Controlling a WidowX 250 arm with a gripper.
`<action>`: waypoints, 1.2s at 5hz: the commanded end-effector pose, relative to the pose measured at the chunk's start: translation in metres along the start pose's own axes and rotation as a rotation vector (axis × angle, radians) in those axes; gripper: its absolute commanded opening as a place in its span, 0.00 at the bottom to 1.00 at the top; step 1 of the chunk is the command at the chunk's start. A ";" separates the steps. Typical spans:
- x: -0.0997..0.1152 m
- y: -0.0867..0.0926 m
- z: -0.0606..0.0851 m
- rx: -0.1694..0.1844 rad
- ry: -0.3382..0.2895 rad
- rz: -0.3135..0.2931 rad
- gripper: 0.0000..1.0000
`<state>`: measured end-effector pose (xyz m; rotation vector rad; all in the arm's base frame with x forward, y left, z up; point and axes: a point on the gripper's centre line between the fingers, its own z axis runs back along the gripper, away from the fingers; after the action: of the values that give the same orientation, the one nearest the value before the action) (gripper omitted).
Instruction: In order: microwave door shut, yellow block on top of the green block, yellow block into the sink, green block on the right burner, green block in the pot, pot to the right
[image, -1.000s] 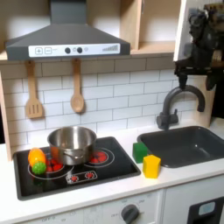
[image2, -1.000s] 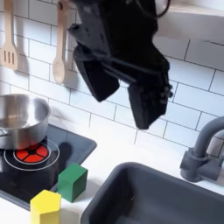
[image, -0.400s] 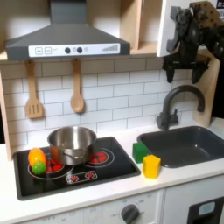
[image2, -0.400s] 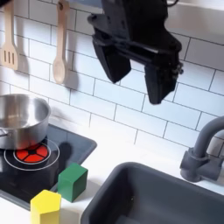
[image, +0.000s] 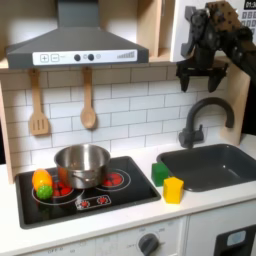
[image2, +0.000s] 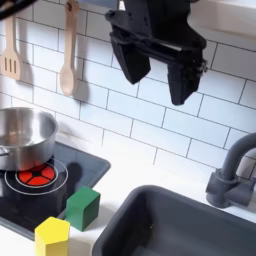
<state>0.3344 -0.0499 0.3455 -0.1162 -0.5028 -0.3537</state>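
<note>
My gripper (image: 203, 78) (image2: 155, 72) hangs open and empty, high in front of the tiled wall and above the faucet (image: 200, 120). The arm hides the microwave door. The yellow block (image: 174, 190) (image2: 52, 236) sits on the white counter near the front edge. The green block (image: 160, 173) (image2: 83, 207) stands just behind it, beside the cooktop. To their right in both exterior views lies the dark sink (image: 215, 165) (image2: 190, 225). The steel pot (image: 82, 163) (image2: 22, 135) rests at the back of the cooktop, and the right burner (image: 112, 180) (image2: 32, 178) is bare.
A toy fruit (image: 42, 183) lies on the cooktop's left side in the first exterior view. Wooden utensils (image: 88, 100) (image2: 68, 50) hang on the tiles below the range hood (image: 75, 45). The faucet (image2: 235, 175) rises behind the sink.
The gripper has shifted left in the first exterior view, still open. The blocks and the pot have not moved.
</note>
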 end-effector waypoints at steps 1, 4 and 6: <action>0.018 0.010 -0.005 0.011 -0.016 0.022 1.00; 0.031 0.017 -0.014 0.016 -0.014 0.055 1.00; 0.036 0.021 -0.019 0.025 -0.010 0.069 1.00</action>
<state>0.3803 -0.0446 0.3461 -0.1086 -0.5115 -0.2788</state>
